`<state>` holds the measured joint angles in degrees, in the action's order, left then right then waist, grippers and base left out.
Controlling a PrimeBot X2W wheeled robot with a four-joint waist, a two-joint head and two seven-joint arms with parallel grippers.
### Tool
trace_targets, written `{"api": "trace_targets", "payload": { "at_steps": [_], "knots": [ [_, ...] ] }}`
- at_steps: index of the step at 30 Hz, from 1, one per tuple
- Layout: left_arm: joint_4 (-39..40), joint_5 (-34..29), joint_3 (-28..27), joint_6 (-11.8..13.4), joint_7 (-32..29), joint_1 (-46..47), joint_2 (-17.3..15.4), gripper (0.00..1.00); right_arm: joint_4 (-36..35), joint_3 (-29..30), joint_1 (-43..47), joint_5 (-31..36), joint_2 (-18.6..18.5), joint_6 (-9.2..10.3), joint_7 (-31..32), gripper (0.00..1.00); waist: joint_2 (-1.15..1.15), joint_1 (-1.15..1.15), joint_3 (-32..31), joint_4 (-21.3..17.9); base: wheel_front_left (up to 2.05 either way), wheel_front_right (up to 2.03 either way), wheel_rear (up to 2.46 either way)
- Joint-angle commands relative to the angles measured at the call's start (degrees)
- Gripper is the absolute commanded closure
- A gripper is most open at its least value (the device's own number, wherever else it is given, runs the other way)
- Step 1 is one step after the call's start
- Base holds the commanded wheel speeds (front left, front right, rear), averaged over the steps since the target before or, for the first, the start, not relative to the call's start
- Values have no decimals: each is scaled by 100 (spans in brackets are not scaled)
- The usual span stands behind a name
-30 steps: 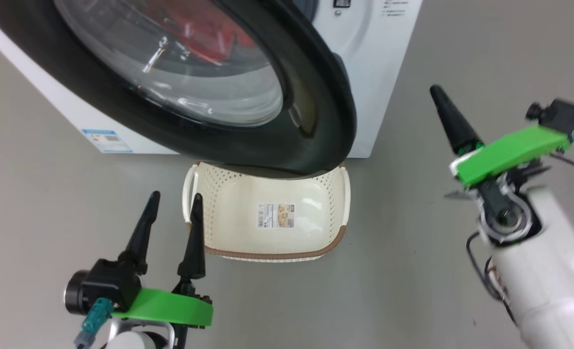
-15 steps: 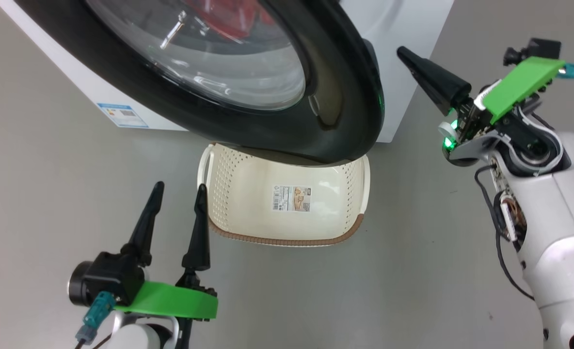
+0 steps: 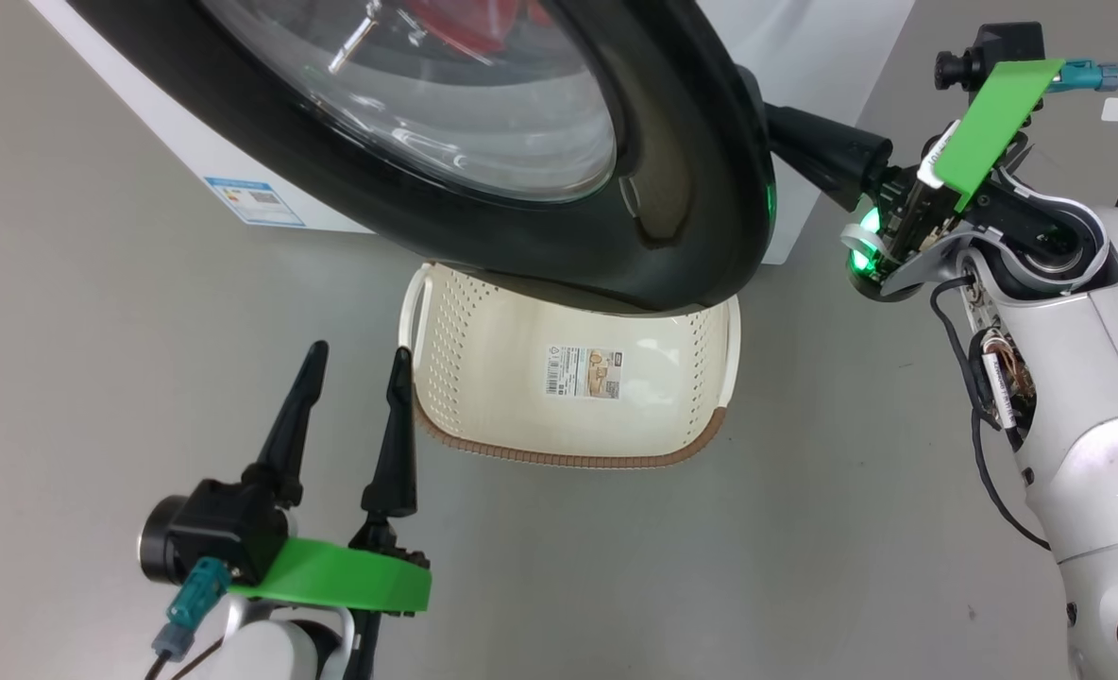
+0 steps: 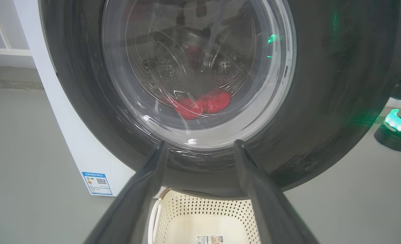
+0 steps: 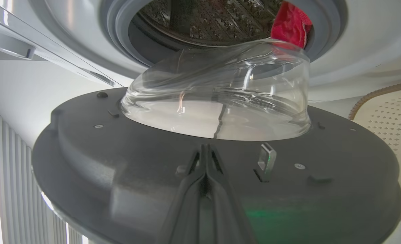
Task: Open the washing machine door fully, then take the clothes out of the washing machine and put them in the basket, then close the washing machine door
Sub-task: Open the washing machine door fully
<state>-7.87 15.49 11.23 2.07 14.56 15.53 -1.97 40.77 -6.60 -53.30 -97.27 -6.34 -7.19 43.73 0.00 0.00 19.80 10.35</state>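
Red clothes (image 4: 202, 103) sit in the drum (image 5: 214, 20) as our right gripper (image 5: 205, 150), fingers pressed together, reaches behind the door (image 3: 701, 189) at three o'clock; our left gripper (image 3: 359, 351) gapes wide at eight o'clock of the basket (image 3: 568, 458), whose barcode label (image 3: 584, 371) is illegible.

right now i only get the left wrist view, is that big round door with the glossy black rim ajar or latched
observer: Ajar. The right wrist view looks along the grey inner face of the washing machine door, its glass bowl apart from the grey rubber ring.
operator: where is the right gripper
observer: The right gripper is shut, its dark fingers reaching behind the door's free edge, beside the metal latch tab.
operator: anything in the basket
observer: In the head view the cream perforated plastic basket sits on the floor, partly under the door; its visible part holds only a paper label.
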Motion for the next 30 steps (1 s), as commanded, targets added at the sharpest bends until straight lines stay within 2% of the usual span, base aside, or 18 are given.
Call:
{"api": "trace_targets", "payload": {
  "at_steps": [1,15,30],
  "knots": [
    [114,28,-157,53,44,118,-90,0,-169,-66,-88,-41,70,-30,45,100,0,0,-11,6,0,0,0],
    [151,292,-203,164,44,-41,-90,0,-598,-133,793,-66,225,-30,342,100,0,0,-542,284,0,0,0],
    [205,179,-342,208,44,-428,-90,0,-1000,-444,1653,-80,323,-30,498,100,0,0,-1226,771,0,0,0]
  ]
}}
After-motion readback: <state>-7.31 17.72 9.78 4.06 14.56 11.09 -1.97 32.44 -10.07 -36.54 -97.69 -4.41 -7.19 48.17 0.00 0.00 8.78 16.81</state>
